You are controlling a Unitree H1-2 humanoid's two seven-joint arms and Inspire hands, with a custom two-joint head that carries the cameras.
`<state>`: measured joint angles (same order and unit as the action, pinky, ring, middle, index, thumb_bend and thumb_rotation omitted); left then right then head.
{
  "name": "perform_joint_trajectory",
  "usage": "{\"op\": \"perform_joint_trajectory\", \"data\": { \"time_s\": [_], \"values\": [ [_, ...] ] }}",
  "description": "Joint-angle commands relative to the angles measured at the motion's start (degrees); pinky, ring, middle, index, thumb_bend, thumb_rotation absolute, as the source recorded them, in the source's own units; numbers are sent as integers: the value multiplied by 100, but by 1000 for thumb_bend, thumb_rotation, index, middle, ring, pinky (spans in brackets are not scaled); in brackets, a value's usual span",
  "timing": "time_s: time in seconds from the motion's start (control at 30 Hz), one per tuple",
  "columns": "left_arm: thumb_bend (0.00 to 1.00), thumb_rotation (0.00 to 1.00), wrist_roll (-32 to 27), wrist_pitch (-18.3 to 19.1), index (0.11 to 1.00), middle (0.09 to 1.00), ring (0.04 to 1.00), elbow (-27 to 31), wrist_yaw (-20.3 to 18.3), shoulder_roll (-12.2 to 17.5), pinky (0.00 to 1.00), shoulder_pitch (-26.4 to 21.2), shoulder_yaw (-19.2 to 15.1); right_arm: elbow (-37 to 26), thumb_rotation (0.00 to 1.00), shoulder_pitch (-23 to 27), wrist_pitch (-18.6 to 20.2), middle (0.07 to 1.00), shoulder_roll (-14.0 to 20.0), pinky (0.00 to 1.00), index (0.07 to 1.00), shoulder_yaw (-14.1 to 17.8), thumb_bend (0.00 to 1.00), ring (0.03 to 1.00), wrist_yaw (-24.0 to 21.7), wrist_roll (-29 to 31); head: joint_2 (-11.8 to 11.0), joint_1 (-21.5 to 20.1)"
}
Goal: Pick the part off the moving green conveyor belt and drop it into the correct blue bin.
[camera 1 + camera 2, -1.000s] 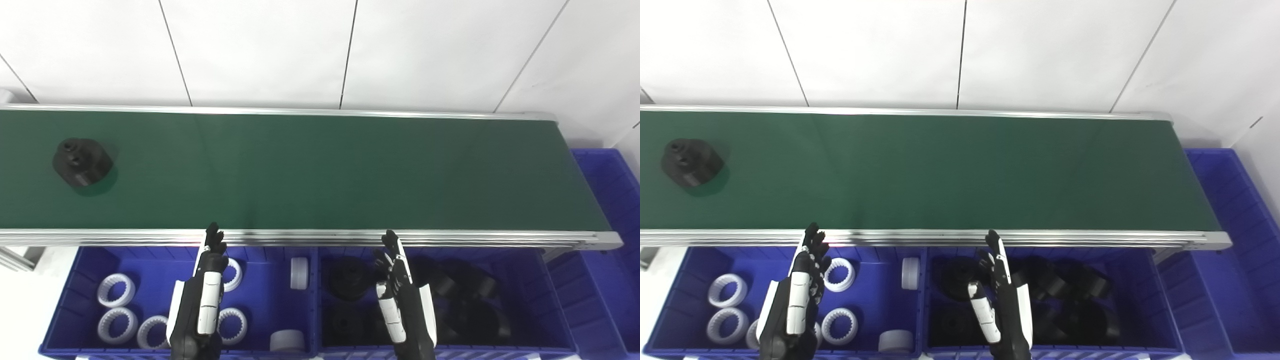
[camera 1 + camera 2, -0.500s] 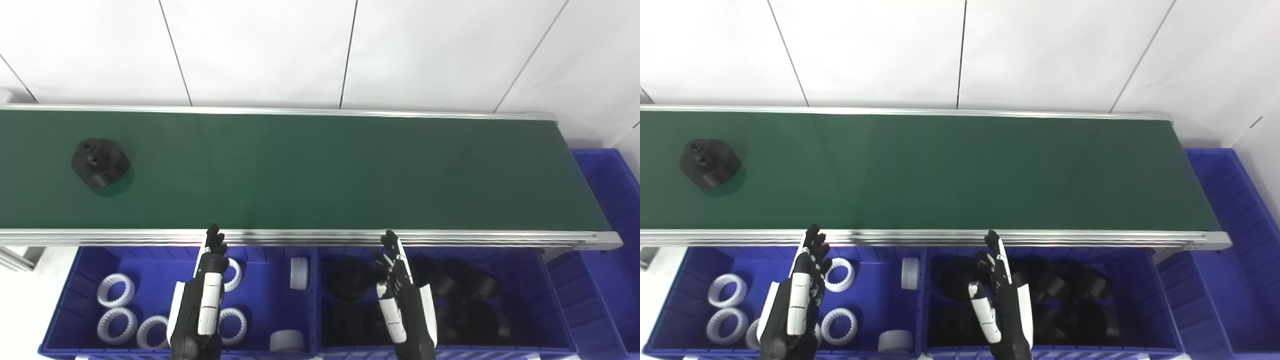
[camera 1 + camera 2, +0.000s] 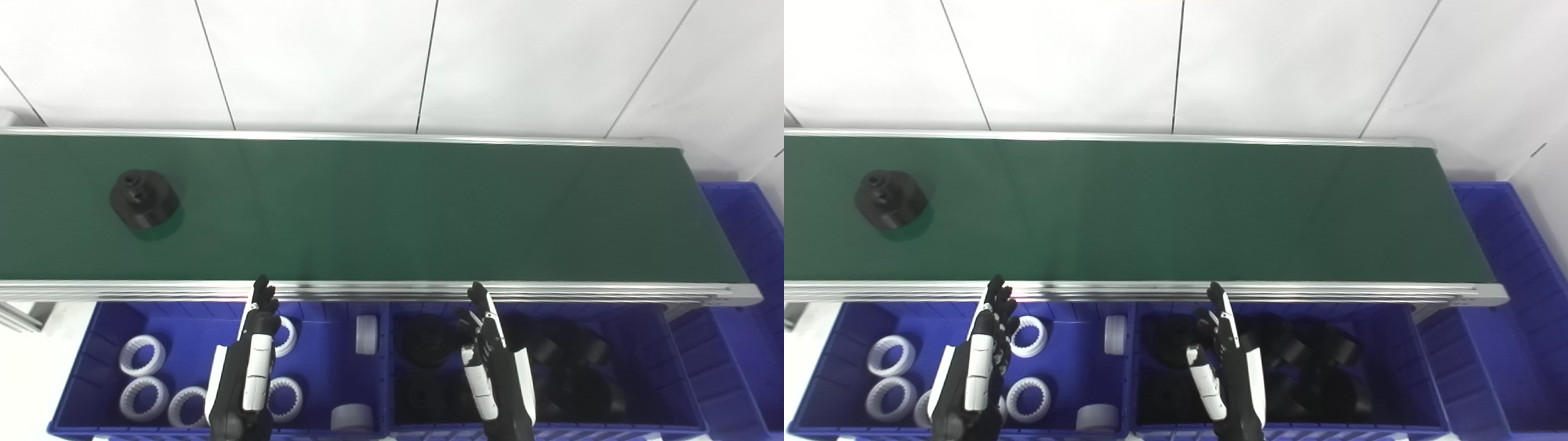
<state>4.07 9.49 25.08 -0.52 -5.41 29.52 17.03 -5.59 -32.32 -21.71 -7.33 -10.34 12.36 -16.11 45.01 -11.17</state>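
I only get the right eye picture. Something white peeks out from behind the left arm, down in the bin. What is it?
Observer: A white toothed ring. The left eye view shows most of it, lying in the blue bin just left of the arm of the left hand.
Operator: And what's that grey bit outside the bin, way over on the left?
Observer: Slanted metal frame bars. The left eye view shows them running under the conveyor rail.

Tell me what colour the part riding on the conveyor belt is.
Black: the chunky black part on the green conveyor belt, clearest in the left eye view.
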Motion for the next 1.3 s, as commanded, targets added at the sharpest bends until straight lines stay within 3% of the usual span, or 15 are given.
{"op": "perform_joint_trajectory", "data": {
  "time_s": [0.0,0.17,0.27,0.47,0.83,1.27],
  "values": [
    [601,964,-45,-195,1000,1000,1000,-23,19,-174,1000,52,140,17,1000,12,-215,956,22,834,976,18,745,871,2,11,-105,70],
    [581,972,18,-493,1000,1000,1000,-361,48,-173,1000,44,183,305,1000,45,-392,963,103,832,983,72,729,880,36,95,-548,361],
    [604,985,127,-622,1000,1000,1000,-543,88,-176,1000,13,223,492,1000,104,-489,956,139,830,987,124,769,878,81,138,-740,546],
    [597,971,260,-862,1000,1000,993,-805,185,-241,1000,-44,262,631,1000,171,-506,968,208,832,992,175,811,886,101,186,-914,674],
    [572,981,319,-1046,1000,1000,979,-1026,263,-266,1000,-77,253,797,1000,246,-519,972,313,837,995,120,775,889,194,188,-1099,677],
    [582,982,119,-1250,1000,1000,990,-1331,191,-208,1000,-153,175,1061,1000,367,-519,985,421,863,1000,-81,746,906,408,312,-1556,586]
  ]
}}
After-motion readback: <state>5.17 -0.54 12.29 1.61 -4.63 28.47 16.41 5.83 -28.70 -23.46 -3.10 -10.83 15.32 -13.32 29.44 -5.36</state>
